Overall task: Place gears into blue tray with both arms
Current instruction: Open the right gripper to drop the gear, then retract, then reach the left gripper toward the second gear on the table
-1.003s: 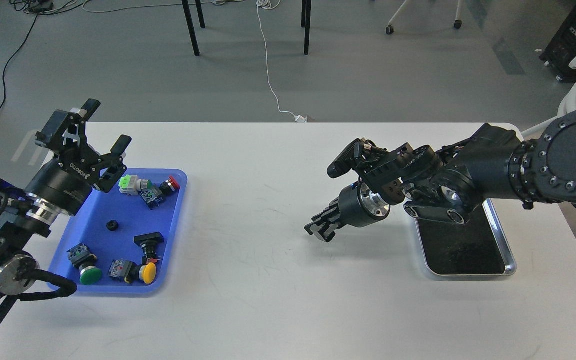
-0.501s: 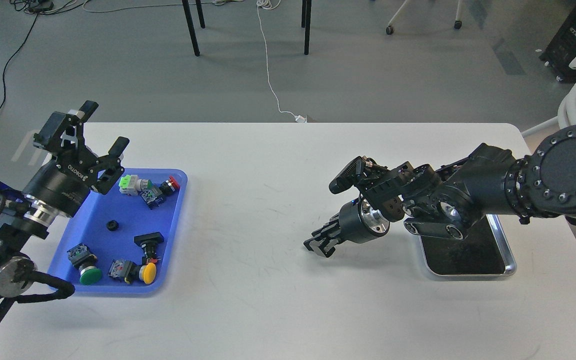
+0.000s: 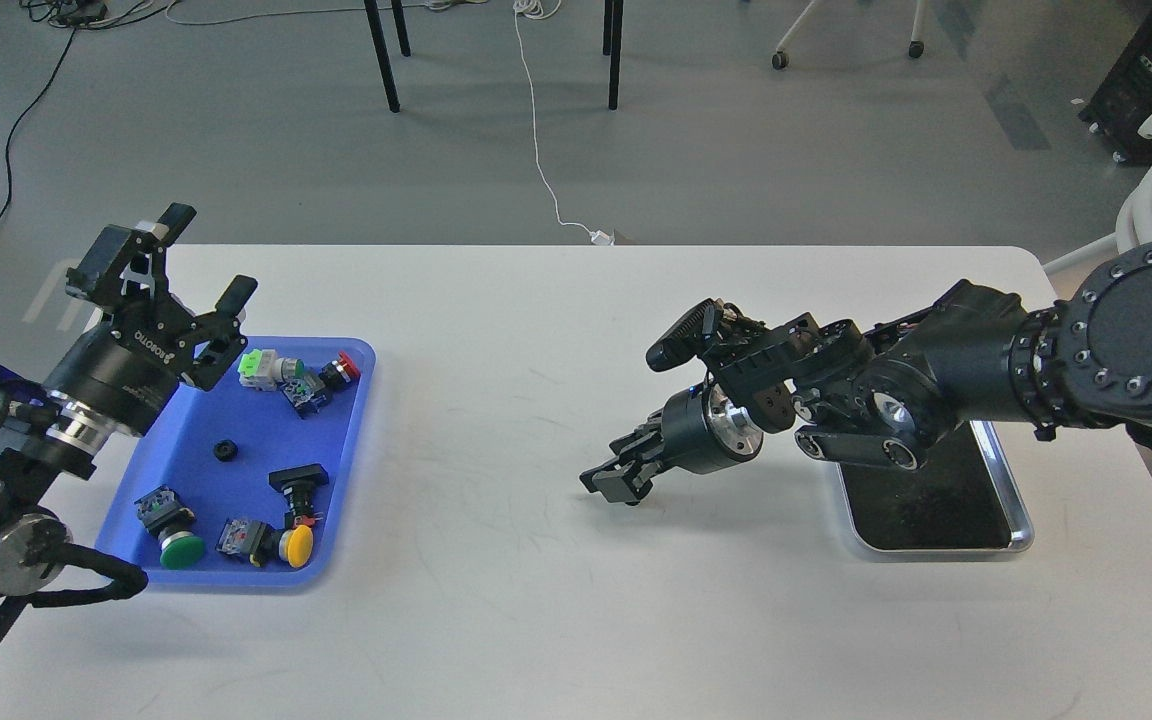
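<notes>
The blue tray (image 3: 340,452) lies on the white table at the left. One small black gear (image 3: 226,450) rests near the tray's middle, among push-buttons. My left gripper (image 3: 207,252) hangs open above the tray's far-left corner, with nothing between its fingers. My right gripper (image 3: 614,482) hovers low over the middle of the table, pointing left and down. Its fingers look pressed together, and I cannot see whether they hold anything.
Push-buttons in the blue tray: green (image 3: 179,548), yellow (image 3: 296,544), red (image 3: 344,368), pale green (image 3: 258,366) and a black-capped one (image 3: 297,478). A silver-rimmed tray with black inside (image 3: 936,515) sits at the right, partly under my right forearm.
My right gripper has moved left, away from the silver-rimmed tray, staying low over the table. The left gripper has barely moved and stays open.
</notes>
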Action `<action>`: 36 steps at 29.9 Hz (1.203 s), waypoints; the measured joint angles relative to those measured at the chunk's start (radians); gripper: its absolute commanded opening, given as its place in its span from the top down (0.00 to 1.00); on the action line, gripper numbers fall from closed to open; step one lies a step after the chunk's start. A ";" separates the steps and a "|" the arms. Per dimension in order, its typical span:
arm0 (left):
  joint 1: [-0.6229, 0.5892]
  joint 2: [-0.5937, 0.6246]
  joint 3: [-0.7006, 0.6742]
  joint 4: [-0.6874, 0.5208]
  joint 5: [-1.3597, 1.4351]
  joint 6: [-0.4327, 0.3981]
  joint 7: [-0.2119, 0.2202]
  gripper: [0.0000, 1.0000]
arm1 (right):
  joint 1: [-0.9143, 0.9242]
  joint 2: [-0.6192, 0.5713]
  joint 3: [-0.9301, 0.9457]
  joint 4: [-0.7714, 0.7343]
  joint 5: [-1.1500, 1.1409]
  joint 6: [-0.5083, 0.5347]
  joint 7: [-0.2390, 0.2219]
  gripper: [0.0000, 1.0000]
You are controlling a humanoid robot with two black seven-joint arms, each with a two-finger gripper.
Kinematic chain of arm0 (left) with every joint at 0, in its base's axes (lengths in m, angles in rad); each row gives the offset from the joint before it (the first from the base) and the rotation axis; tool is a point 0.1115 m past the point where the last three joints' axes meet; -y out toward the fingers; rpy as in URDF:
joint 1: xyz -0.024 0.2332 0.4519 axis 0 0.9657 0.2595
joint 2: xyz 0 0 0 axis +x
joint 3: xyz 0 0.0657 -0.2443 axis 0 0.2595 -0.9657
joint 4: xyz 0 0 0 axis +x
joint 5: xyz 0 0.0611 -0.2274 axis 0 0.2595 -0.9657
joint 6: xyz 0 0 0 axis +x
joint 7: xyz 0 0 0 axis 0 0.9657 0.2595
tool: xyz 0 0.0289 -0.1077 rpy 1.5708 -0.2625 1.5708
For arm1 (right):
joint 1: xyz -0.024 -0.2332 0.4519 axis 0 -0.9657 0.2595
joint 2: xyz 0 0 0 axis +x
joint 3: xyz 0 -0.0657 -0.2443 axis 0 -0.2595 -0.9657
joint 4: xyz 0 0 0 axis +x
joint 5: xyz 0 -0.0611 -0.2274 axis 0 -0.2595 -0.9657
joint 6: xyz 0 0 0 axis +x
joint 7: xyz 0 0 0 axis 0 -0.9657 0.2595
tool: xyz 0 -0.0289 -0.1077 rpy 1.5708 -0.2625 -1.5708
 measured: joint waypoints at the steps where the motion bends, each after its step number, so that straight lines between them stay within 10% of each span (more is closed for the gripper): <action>1: 0.000 0.001 0.000 0.000 0.000 0.000 0.000 0.02 | 0.002 -0.030 0.025 0.001 0.013 0.002 0.000 0.05; 18: -0.053 0.003 0.063 -0.180 0.688 -0.001 0.000 0.02 | -0.636 -0.523 0.936 0.099 0.584 0.055 0.000 0.05; 36: -0.639 -0.216 0.789 -0.062 1.576 0.124 0.000 0.05 | -1.001 -0.599 1.282 0.099 0.736 0.274 0.000 0.04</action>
